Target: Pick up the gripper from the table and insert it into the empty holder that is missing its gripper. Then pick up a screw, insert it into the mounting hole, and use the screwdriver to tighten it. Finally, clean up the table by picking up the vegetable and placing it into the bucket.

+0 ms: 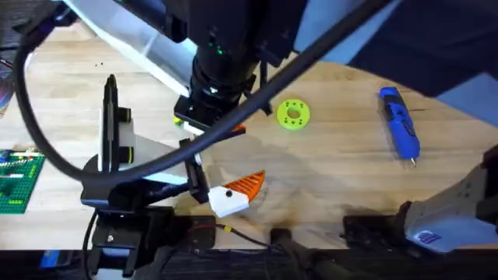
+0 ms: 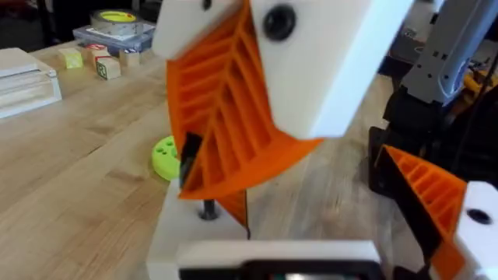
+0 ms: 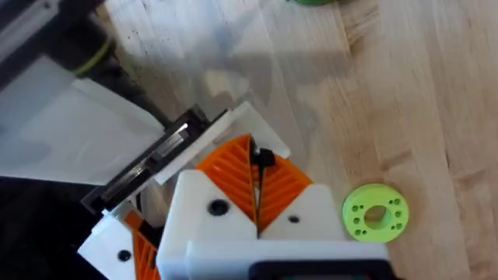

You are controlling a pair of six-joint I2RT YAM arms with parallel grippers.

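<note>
Near the desk's [image 1: 350, 187] right edge lies the screwdriver [image 1: 401, 124]. The right claw [image 3: 255, 167], clenched on a screw [image 3: 263, 159] (probably), must seat it squarely in the holder [image 1: 226, 201].

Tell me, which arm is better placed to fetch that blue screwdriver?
Right, probably. The screwdriver lies on the right side of the table, nearer the right arm's base; the left arm would have to reach across the middle.
</note>
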